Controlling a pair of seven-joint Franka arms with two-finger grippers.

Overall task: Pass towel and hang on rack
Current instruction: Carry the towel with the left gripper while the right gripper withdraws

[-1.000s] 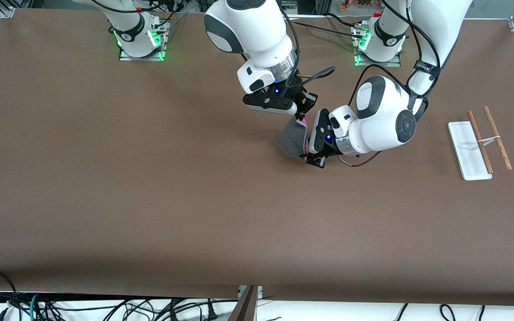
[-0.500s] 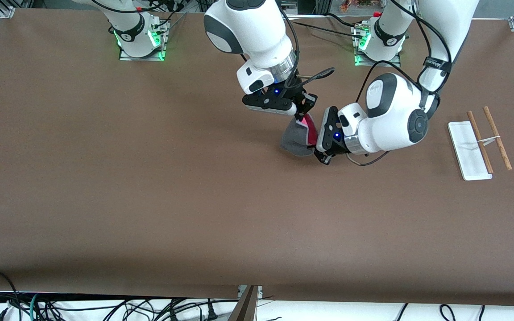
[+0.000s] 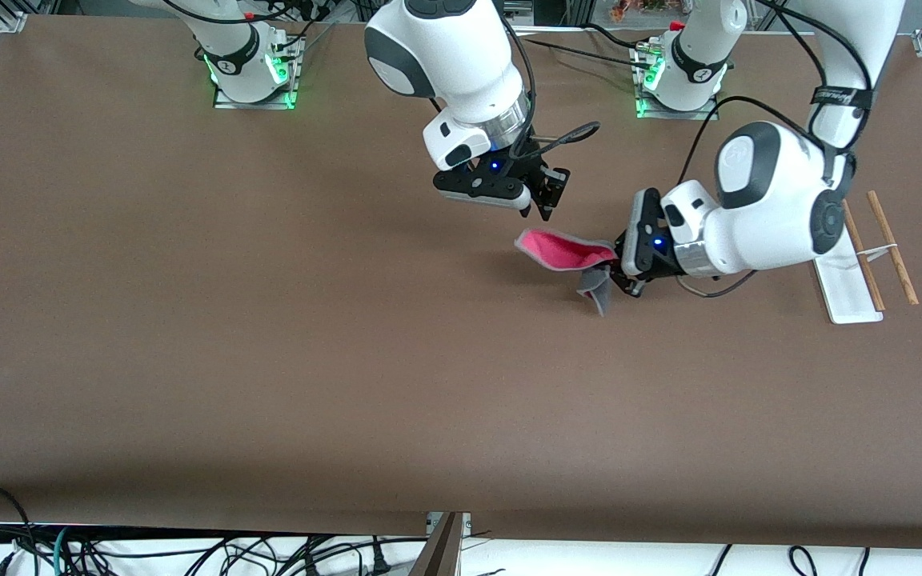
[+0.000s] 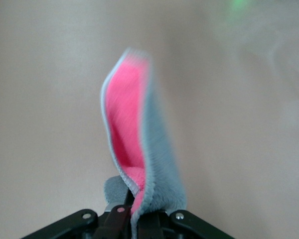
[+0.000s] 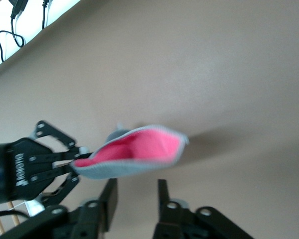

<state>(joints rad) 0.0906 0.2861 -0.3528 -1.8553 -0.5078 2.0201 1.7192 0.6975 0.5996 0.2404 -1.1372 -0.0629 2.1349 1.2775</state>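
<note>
The towel point(image 3: 563, 250) hangs in the air, pink face up, grey underneath, with a grey corner drooping. My left gripper point(image 3: 615, 268) is shut on one end of it; the left wrist view shows the folded towel point(image 4: 137, 144) rising from between the fingers. My right gripper point(image 3: 547, 206) is open and empty, above the towel's free end; its wrist view shows the towel point(image 5: 134, 155) past its fingertips point(image 5: 108, 191). The rack point(image 3: 861, 256) lies at the left arm's end of the table, white base with two wooden rods, partly hidden by the left arm.
The brown table point(image 3: 269, 320) is bare around the arms. Cables lie past the table's edge nearest the front camera point(image 3: 189, 552).
My right gripper has let go of the towel and opened. My left gripper has carried the towel toward the rack, and the towel has flipped from grey side showing to pink side up.
</note>
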